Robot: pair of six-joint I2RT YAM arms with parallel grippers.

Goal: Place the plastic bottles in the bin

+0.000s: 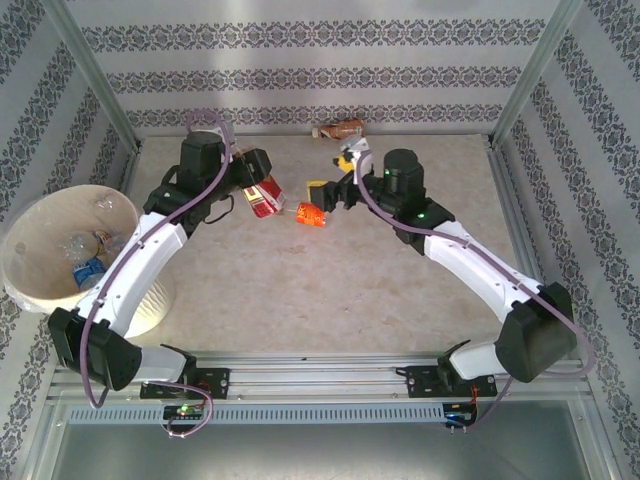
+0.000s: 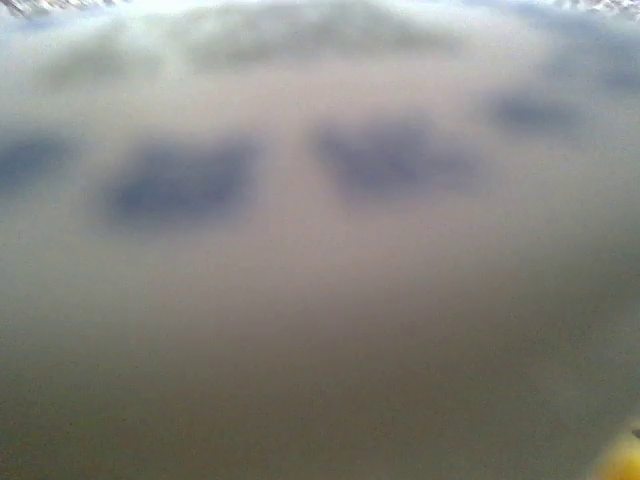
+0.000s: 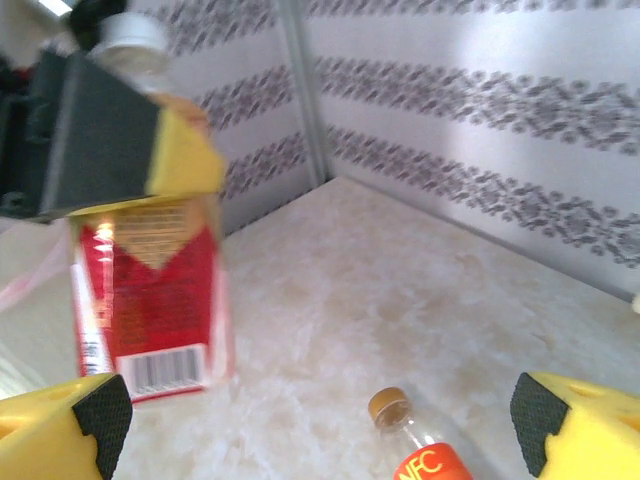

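Near mid-table, seen from above: clenched in the left gripper [image 1: 262, 196], a red bottle [image 1: 264, 203]. From the right wrist, same grasp close up: pinched just under the white cap by a black finger [image 3: 100, 130] with a yellow pad, held upright, barcode at the foot of the label. Well clear of the table [image 1: 330, 290].

Just right of that bottle, released and spread wide: right gripper [image 3: 320, 428], one yellow, black-padded tip at each lower corner of its own view. Low between those tips, lying on the table: orange bottle [image 3: 428, 462], brown cap and top of the label showing, untouched. From above, lies just beside the red bottle, apart from it.

Against the back wall, on its side: brown bottle [image 1: 342, 128], well apart from both arms.

At the left edge: bin [image 1: 40, 235], cream and round, holding several bottles [image 1: 86, 270], one blue-labelled.

From the left wrist, too blurred to read.
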